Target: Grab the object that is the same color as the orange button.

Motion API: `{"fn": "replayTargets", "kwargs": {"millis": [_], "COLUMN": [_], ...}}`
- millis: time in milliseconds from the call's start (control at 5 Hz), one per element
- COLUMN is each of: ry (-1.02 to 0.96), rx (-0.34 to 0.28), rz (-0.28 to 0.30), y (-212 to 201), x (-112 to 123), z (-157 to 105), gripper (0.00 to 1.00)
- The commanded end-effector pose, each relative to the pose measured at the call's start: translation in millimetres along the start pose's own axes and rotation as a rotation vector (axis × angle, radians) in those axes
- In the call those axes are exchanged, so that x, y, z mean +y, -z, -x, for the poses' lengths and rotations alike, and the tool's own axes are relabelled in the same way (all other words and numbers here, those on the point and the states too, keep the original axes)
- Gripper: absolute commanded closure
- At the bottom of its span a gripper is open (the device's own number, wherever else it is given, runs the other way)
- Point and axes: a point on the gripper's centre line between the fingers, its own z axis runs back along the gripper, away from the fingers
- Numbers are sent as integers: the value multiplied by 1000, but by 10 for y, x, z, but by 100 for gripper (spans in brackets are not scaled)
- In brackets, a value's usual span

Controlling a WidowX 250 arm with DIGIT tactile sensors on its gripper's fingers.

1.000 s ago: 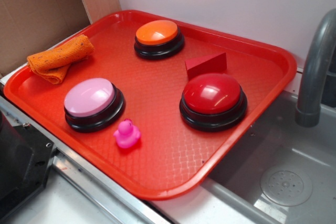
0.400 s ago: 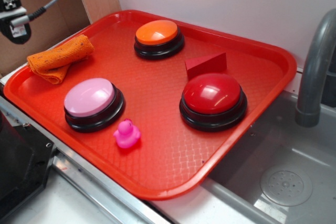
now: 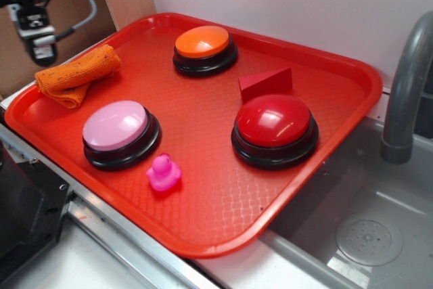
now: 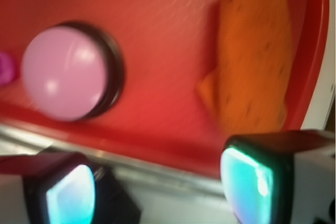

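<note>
The object, a folded orange cloth (image 3: 76,76), lies rumpled on the left rim of the red tray (image 3: 203,116). In the wrist view the cloth (image 4: 254,56) sits at the upper right, beyond the right finger. The orange button (image 3: 202,42) stands at the tray's back. My gripper (image 3: 40,49) hangs above and to the left of the cloth, apart from it. Seen from the wrist, the gripper (image 4: 157,187) is open, its fingers wide apart with only the tray's edge and the counter between them.
A pink button (image 3: 115,125) and a pink duck (image 3: 164,172) stand at the tray's front left. A red button (image 3: 274,120) and a red wedge (image 3: 265,82) are at the right. A grey faucet (image 3: 406,86) and a sink (image 3: 365,235) lie right of the tray.
My gripper has come into view at the upper left and moved right and down, closer to the cloth. Nothing on the tray has moved.
</note>
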Motion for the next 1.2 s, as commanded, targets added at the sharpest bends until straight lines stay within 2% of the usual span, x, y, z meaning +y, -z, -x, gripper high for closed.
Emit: {"fn": "replayTargets", "kwargs": {"millis": [0,400,600,1000], "ry": [-115,-135,-107,-110], "rx": [2,27,71,96], "rz": [-168,-303,-280,-190], "y": [18,159,331,552], "x": [283,318,350,535], "z": [-353,-376,-291,-218], "gripper": [0,0,0,0]}}
